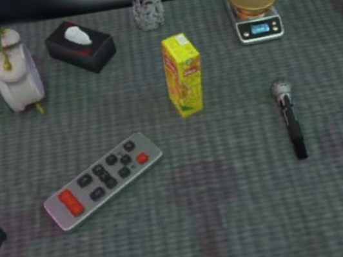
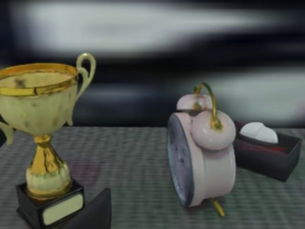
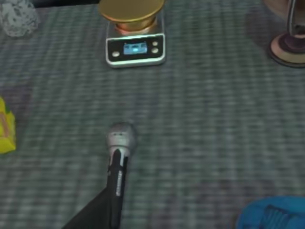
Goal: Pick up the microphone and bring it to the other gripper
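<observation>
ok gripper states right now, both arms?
Left gripper: cannot be told; only a dark finger shows in its wrist view, near the trophy.
Right gripper: cannot be told; one dark finger shows beside the microphone, which lies on the table.

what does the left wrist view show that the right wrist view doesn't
Only the left wrist view shows the gold trophy, the pink alarm clock and the black tissue box. Only the right wrist view shows the microphone, the kitchen scale and the yellow carton. Both show the grey table.
</observation>
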